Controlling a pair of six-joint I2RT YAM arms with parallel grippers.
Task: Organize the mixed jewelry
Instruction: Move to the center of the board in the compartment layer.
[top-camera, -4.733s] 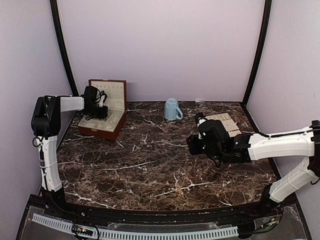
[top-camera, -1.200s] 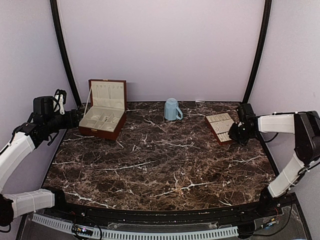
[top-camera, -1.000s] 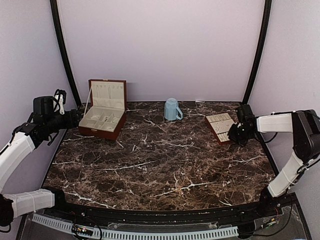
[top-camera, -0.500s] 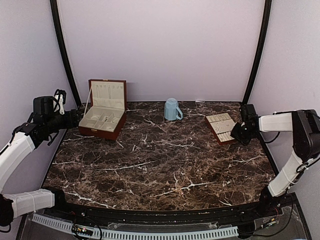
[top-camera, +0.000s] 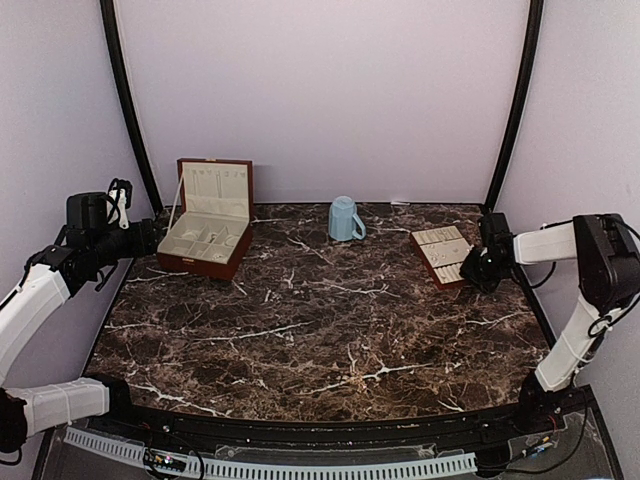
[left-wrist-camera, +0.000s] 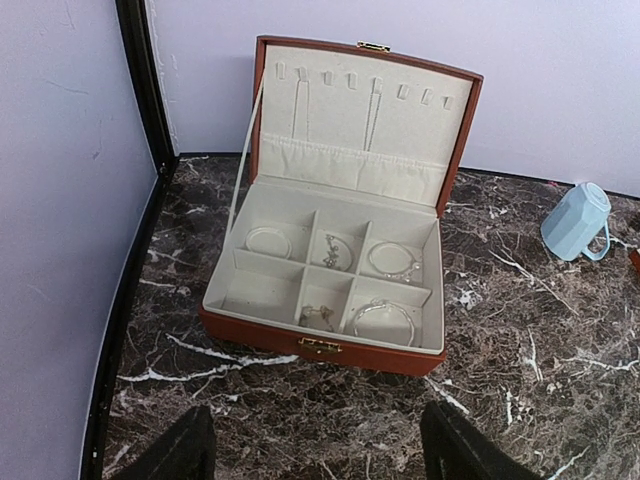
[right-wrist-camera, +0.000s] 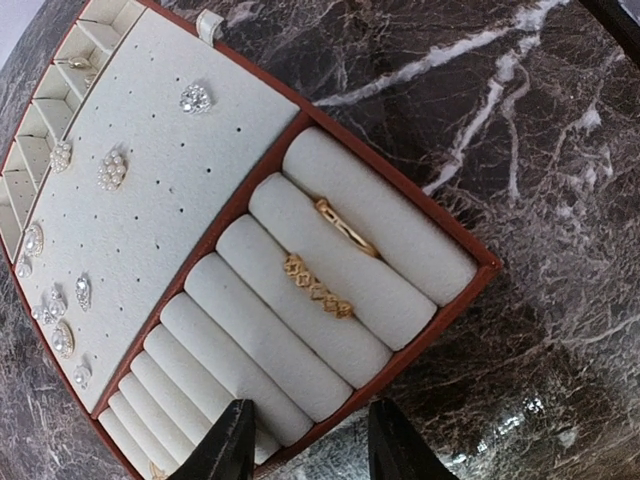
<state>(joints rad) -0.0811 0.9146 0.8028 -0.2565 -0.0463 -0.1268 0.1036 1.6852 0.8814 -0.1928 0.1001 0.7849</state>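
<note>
The mixed jewelry shows in two places. Silvery bracelets (left-wrist-camera: 392, 260) and small pieces (left-wrist-camera: 318, 315) lie in the compartments of the open reddish-brown box (left-wrist-camera: 300, 340). Glinting studs (right-wrist-camera: 110, 170) sit on the flat pad of the brown-edged tray (right-wrist-camera: 455, 295), and two gold rings (right-wrist-camera: 318, 285) rest between its cream rolls. My left gripper (left-wrist-camera: 320, 462) is open and hangs just to the left of the box (top-camera: 205, 262). At the right edge of the tray (top-camera: 443, 278), my right gripper (right-wrist-camera: 312, 450) is open with nothing between its fingers.
A light-blue mug (top-camera: 345, 219) lies near the back wall between box and tray; it also shows as a mug (left-wrist-camera: 575, 220) at the right of the left wrist view. Black frame posts (top-camera: 125, 100) rise at both back corners. Purple walls close in the dark marble table (top-camera: 320, 330).
Several seconds ago the left gripper was inside the box and the right arm was over the table; both have since pulled outward. In the last second the right jaws closed a little; the left arm is still.
</note>
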